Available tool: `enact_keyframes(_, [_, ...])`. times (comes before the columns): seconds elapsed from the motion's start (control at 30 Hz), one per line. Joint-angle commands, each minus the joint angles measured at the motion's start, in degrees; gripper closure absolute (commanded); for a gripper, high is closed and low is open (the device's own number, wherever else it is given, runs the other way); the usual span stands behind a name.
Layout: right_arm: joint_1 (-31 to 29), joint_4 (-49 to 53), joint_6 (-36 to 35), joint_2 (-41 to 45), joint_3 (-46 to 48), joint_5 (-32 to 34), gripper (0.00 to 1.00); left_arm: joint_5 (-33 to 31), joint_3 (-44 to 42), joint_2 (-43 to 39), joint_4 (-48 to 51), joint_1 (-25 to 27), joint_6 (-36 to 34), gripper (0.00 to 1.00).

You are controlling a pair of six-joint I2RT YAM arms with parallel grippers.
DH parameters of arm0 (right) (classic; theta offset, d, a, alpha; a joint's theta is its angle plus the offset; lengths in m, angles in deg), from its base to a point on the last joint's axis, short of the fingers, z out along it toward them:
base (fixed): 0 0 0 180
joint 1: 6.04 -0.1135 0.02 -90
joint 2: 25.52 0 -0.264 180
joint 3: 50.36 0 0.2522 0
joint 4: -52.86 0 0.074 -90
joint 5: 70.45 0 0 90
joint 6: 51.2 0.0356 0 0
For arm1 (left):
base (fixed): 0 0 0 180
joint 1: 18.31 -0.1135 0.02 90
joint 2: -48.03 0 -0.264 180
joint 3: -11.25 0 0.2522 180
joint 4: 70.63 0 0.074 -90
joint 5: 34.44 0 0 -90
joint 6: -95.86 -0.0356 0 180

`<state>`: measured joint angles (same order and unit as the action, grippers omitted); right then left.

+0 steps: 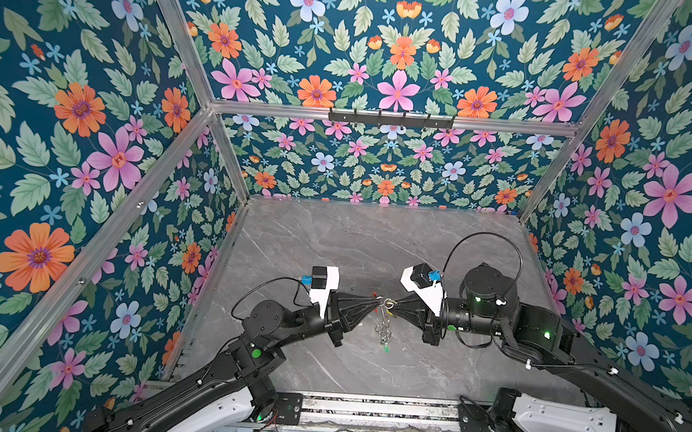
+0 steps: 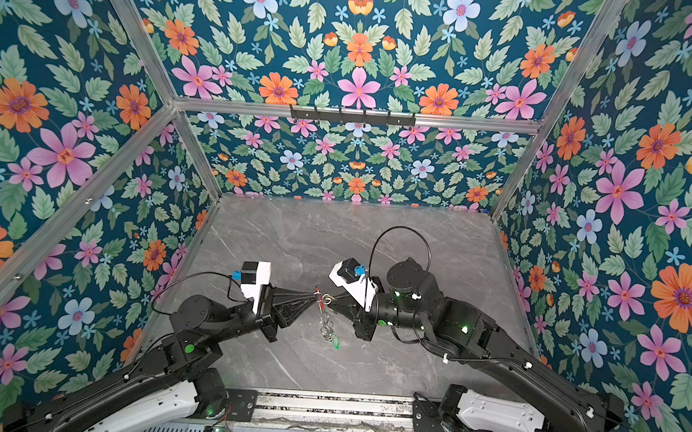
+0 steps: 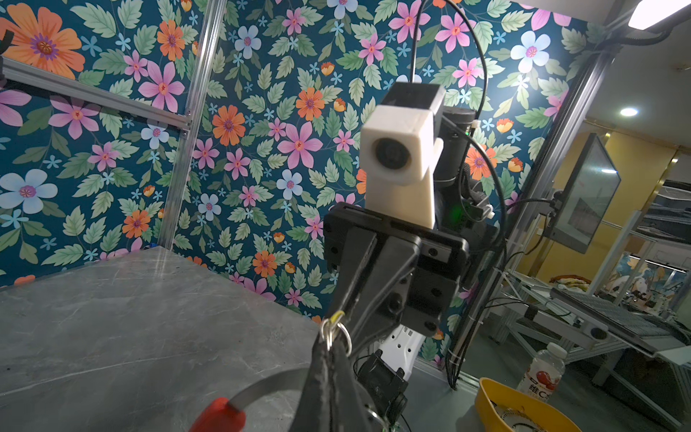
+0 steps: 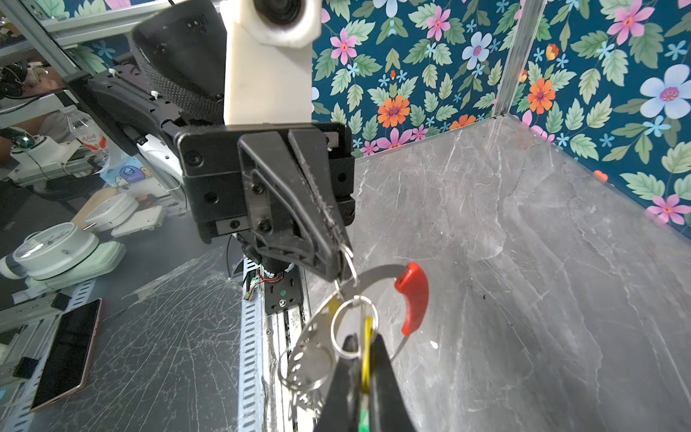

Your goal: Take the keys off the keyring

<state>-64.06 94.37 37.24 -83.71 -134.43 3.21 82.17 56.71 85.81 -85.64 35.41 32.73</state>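
Both grippers meet above the middle of the marble table and hold the keyring between them in the air. The keyring is a flat grey band with a red sleeve and hangs down in both top views. My left gripper is shut on a small wire loop at the ring's rim. My right gripper is shut on the yellow tag of one key. The green tag dangles lowest. The silver key blades are hard to pick out among the loops.
The grey marble table is walled by floral panels on three sides. A metal rail runs along its front edge. Outside the cell lie a yellow bowl, a bottle and a phone.
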Motion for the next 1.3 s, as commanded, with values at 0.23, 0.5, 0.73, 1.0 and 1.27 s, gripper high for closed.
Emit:
enact_keyframes(0.23, [1.0,2.3,-1.1,-1.7,-2.7,-0.9,1.0,3.2,0.1,-0.9,-0.6,0.1,-0.8,1.0])
enact_keyframes(0.5, [4.9,3.7,-1.8,-2.3,-3.5,-9.6,1.0,6.9,-0.6,-1.7,-2.5,0.1,0.4,1.0])
enact_keyframes(0.73, [5.0,5.0,-2.7,-3.6,-4.0,-10.7,1.0,10.1,-1.3,-0.9,-6.8,0.0,2.9,1.0])
enact_keyframes(1.0, [5.7,5.7,-3.2,-4.2,-3.9,-11.1,1.0,12.1,-2.2,-1.0,-10.6,0.1,5.5,1.0])
enact_keyframes(1.27, [5.6,5.3,-3.3,-4.8,-3.3,-11.5,1.0,12.0,-2.7,-1.2,-13.5,0.0,7.5,1.0])
